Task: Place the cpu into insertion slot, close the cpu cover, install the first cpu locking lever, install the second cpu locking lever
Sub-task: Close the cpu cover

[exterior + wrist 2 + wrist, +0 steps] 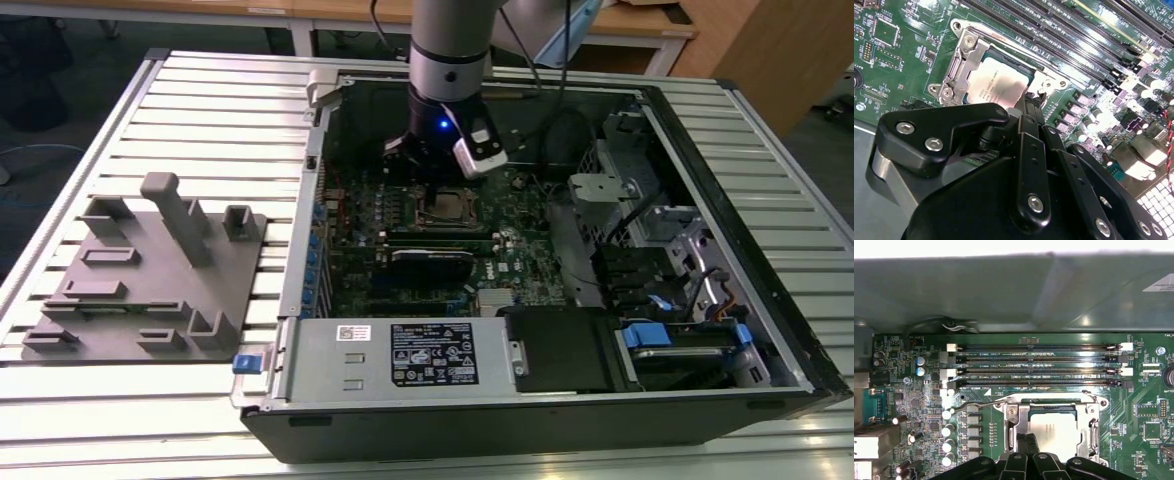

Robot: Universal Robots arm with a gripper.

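The end effector [1030, 101], fingers together, sits at the cover [957, 70]; slipping off could scrape the chip [996, 82].

cpu [1054, 432] seated flat, cpu cover [1086, 425] down

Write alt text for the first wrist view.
A silver-topped cpu sits on a green motherboard, framed by the silvery cpu cover. The shut black hand points at the cpu's near edge; four long memory slots lie beyond.
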